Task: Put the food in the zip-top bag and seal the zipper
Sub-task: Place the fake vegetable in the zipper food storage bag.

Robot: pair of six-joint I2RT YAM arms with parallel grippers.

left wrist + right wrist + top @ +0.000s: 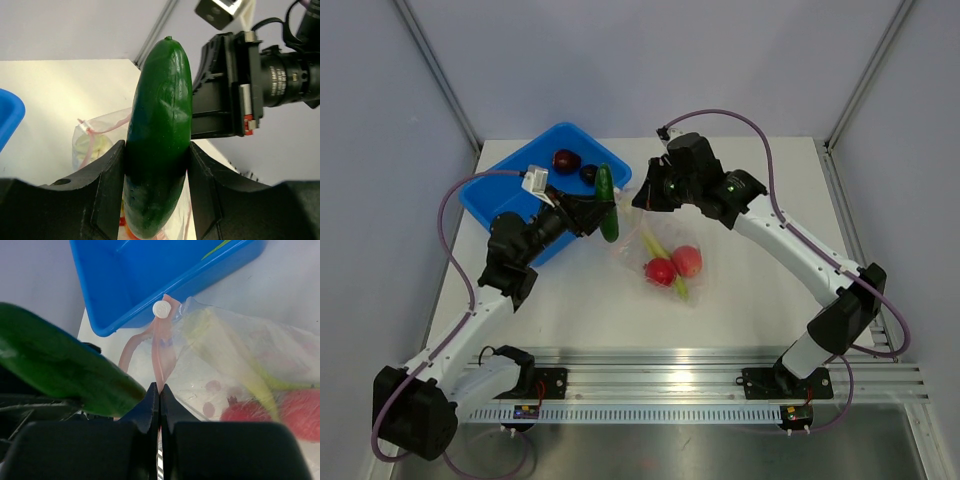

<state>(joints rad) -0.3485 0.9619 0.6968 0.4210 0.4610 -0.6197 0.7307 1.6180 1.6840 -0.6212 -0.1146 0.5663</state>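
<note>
the green cucumber-like toy piece [607, 200] is up off the surface, squeezed across its middle by the left gripper [603, 212], jaws half apart around it. its lower tip sits just beside the right gripper [642, 198], whose fingers are pressed tight on the thin pink-red zipper strip [160, 357] of the crinkly clear zip-top bag [632, 250]. under and past that gripper the bag lies on the white table [570, 320], with two red round fruits [661, 271] and a pale yellow-green stalk [658, 247] inside. behind the left gripper sits a blue plastic bin [500, 200] holding two dark maroon round fruits [565, 160]. grey walls [620, 60] and metal frame posts [438, 70] close it all in.

the overhead view alone shows the bin's fruits. the right wrist view alone gives the white slider tab [161, 309] on the strip. the left wrist view shows the cucumber's full width filling the jaws.
</note>
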